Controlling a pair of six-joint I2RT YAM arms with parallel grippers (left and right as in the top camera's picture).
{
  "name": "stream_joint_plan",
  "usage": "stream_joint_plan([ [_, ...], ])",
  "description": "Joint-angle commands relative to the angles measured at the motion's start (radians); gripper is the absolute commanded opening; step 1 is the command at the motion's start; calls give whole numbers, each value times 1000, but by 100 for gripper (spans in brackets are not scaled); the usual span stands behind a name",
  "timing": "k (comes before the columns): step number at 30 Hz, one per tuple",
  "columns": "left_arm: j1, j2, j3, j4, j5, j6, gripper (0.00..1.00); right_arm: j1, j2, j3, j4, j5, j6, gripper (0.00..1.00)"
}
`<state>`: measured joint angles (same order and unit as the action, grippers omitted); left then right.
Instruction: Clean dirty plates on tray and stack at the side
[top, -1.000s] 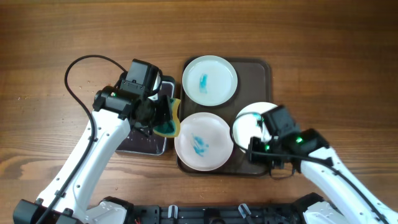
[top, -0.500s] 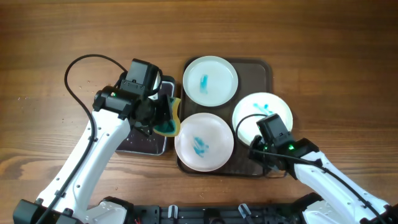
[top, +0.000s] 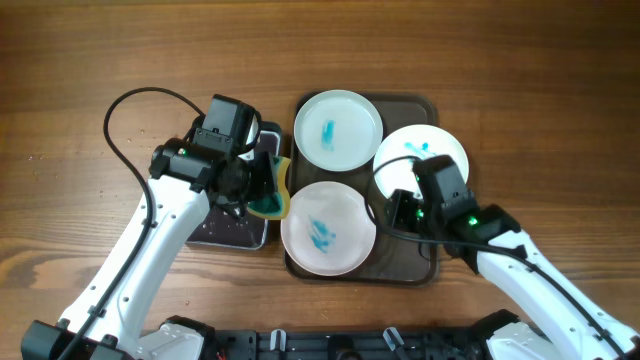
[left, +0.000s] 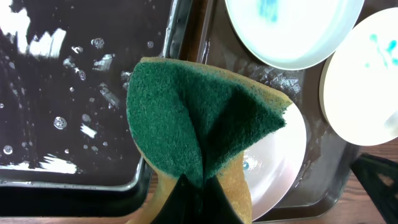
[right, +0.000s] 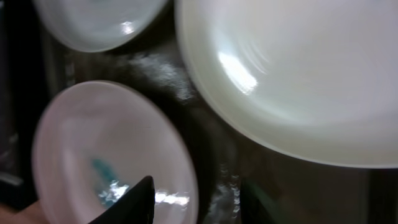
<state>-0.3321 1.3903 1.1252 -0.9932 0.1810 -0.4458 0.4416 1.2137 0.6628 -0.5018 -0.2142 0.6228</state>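
The dark brown tray (top: 408, 110) holds three white plates, each with a blue smear. One plate (top: 338, 130) lies at the back, one (top: 328, 228) at the front left, and one (top: 425, 150) at the right, overhanging the tray's right rim. My right gripper (top: 393, 208) is open over the tray between the front and right plates. In the right wrist view (right: 193, 205) it holds nothing, and one finger hangs over the front plate (right: 93, 143). My left gripper (left: 202, 186) is shut on a folded green-yellow sponge (left: 205, 118) at the tray's left rim.
A smaller black tray (top: 232, 228), wet with droplets, sits left of the brown tray, under my left arm. Bare wooden table (top: 540, 100) surrounds both trays. The left arm's cable (top: 125, 110) loops over the table at the left.
The right plate has moved toward the back and still overhangs the tray's right rim. My right gripper has moved back with it. The left arm and sponge have not moved.
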Motion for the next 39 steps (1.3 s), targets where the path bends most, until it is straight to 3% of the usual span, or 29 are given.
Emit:
stream_joint_plan([
  [1, -4, 1, 8, 7, -3, 24, 4, 0, 15, 33, -53, -186, -126, 38],
  [6, -4, 1, 8, 6, -3, 24, 4, 0, 106, -22, -39, -182, -131, 37],
  [12, -4, 1, 8, 10, -3, 24, 4, 14, 311, -37, 121, -201, -151, 37],
  [15, -4, 1, 8, 8, -3, 24, 4, 19, 364, -37, 161, -198, -150, 28],
  [17, -4, 1, 8, 8, -2, 24, 4, 19, 367, -35, 161, -164, -142, 15],
  [20, -5, 1, 8, 9, 4, 23, 4, 19, 347, -18, 104, -51, -60, 4],
  [26, -6, 1, 8, 38, 13, 19, 4, 19, 270, 23, -31, 143, 90, 4],
  [33, -84, 14, 6, 111, 12, -12, 4, 19, 202, 27, -42, 141, 4, 4],
  [39, -211, 129, -12, 231, 8, -66, 4, 19, 203, 27, -36, 137, -23, 4],
])
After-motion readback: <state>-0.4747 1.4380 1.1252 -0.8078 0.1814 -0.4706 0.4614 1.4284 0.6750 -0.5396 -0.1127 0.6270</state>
